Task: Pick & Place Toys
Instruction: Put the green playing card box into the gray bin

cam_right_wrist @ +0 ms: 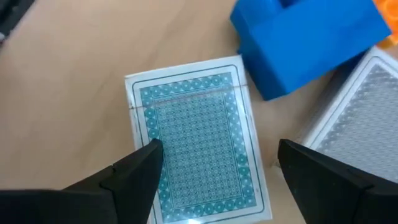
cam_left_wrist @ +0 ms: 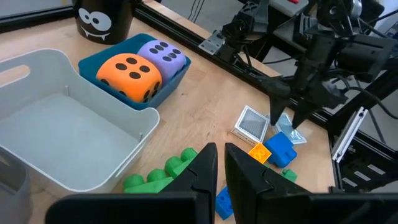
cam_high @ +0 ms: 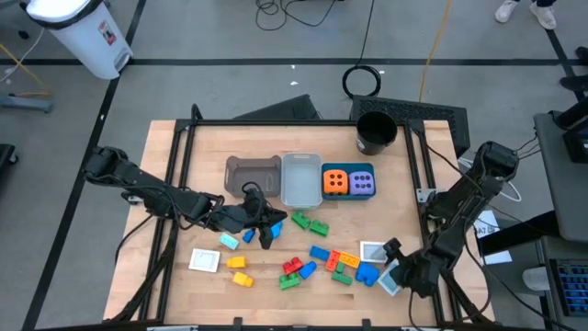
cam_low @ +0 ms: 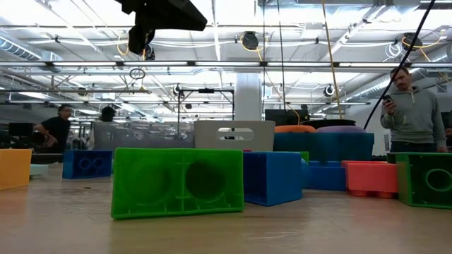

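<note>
Several small bricks in red, blue, green, orange and yellow lie near the table's front (cam_high: 312, 262). The orange cube (cam_high: 335, 182) and purple cube (cam_high: 362, 182) sit in a teal bin (cam_high: 348, 197). My left gripper (cam_high: 265, 232) hovers over the bricks with its fingers almost together (cam_left_wrist: 219, 163); a blue brick (cam_left_wrist: 222, 200) shows in the gap. My right gripper (cam_high: 397, 268) is open at the front right, pointing down. Its fingers stand on either side of a teal-patterned card (cam_right_wrist: 199, 143) lying flat on the table. A grey-patterned card (cam_right_wrist: 357, 118) and a blue brick (cam_right_wrist: 305, 37) lie beside it. My left gripper points slanting down at the blue brick (cam_left_wrist: 222, 200) seen between its fingers; I cannot tell whether it touches the brick.
A grey bin (cam_high: 254, 175) and a clear bin (cam_high: 300, 179) stand behind the bricks, and a black cup (cam_high: 375, 133) stands at the back right. A white card (cam_high: 205, 260) lies at the front left. People stand in the room beyond the table (cam_low: 413, 106).
</note>
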### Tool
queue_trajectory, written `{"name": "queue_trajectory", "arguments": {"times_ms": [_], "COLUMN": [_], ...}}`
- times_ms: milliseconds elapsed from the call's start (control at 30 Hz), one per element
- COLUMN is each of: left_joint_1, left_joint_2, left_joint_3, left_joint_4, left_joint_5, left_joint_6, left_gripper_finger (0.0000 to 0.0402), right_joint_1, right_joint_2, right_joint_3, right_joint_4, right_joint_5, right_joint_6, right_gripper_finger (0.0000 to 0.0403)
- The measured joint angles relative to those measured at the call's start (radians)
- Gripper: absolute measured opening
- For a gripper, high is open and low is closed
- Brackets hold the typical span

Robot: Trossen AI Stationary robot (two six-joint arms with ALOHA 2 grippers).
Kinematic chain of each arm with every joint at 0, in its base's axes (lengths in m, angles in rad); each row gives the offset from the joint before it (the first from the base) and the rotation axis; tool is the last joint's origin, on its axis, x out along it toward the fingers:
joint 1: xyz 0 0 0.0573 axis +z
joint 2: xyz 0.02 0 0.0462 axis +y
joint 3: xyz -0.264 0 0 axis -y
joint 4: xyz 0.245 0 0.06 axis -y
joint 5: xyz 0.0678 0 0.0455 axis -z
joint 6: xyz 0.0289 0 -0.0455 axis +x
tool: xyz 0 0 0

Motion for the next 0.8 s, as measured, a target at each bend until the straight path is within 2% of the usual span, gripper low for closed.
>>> {"name": "queue_trajectory", "arguments": {"times_ms": [167,433,567,800], "left_joint_1": [0.000,0.000,0.000,0.000], "left_joint_2": [0.000,0.000,0.000,0.000], "left_joint_3": [0.000,0.000,0.000,0.000], "left_joint_4": [0.000,0.000,0.000,0.000], "left_joint_5": [0.000,0.000,0.000,0.000], "left_joint_6": [0.001,0.001,0.001,0.000], "left_gripper_finger": [0.0035,0.0035,0.0035,0.0035], "right_joint_1": [0.001,0.001,0.017,0.076], "right_joint_2": [-0.005,-0.031,-0.031,-0.031], "right_joint_3": [0.002,0.011,0.011,0.012], "right_joint_4": [0.004,0.009,0.009,0.010], "right_joint_5": [-0.082,-0.002,-0.055,-0.048], "right_joint_6": [0.020,-0.009,0.065,0.142], "right_gripper_finger": [0.0308,0.0308,0.0308,0.0308]}}
